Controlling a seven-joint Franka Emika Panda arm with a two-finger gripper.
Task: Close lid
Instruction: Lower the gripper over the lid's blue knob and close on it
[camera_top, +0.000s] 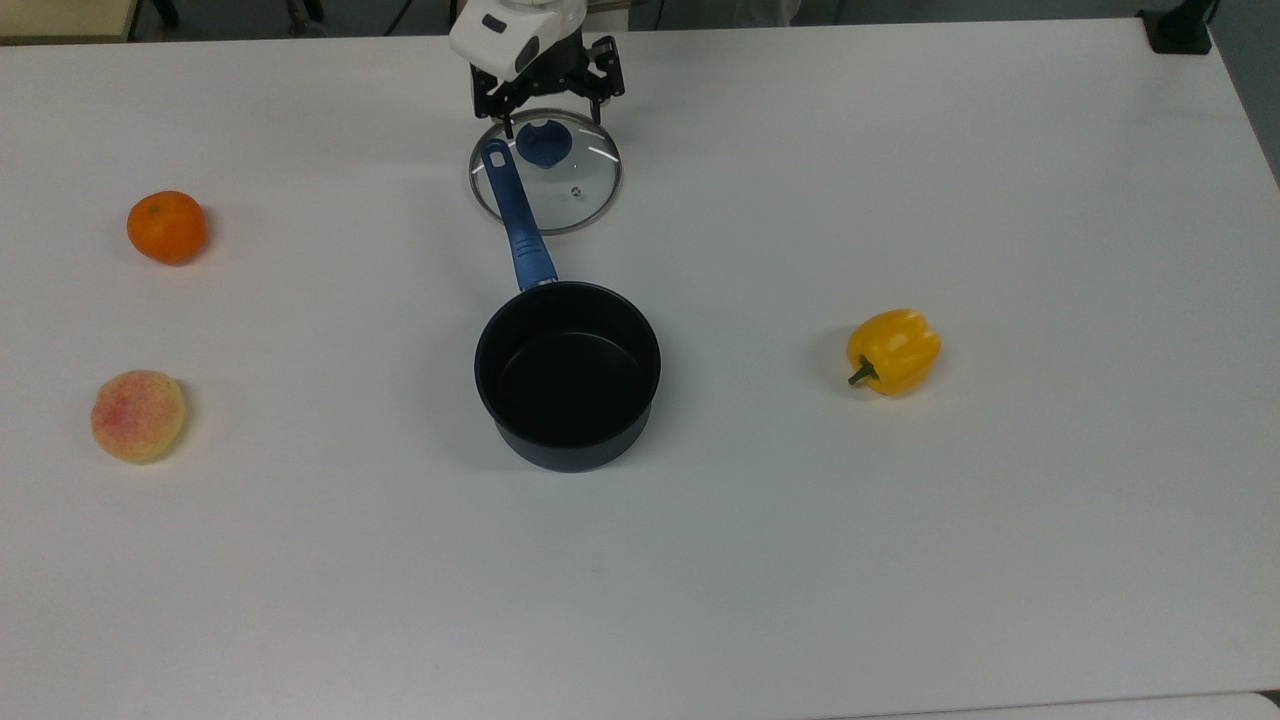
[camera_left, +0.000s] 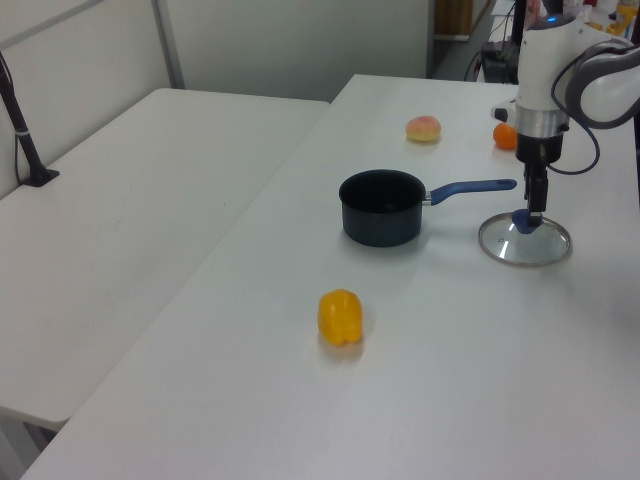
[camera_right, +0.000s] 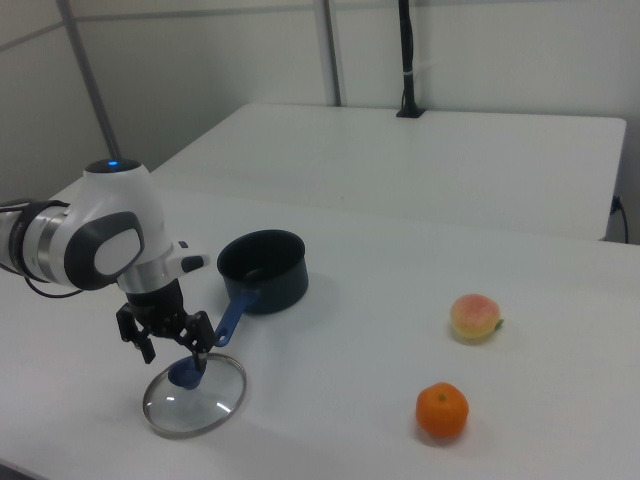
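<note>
White table (camera_top: 900, 560), claw (camera_right: 172, 349) spread around blue knob, lid (camera_top: 570, 195) flat, partly hidden beneath saucepan handle (camera_top: 520, 225).

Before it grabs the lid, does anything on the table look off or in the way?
One thing: the saucepan's blue handle reaches over the lid lying flat on the table, ending beside the knob under the gripper.

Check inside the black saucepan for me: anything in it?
The saucepan looks empty in the top view: bare dark floor. The near inner wall is hidden by its rim. The lid lies on the table.
</note>
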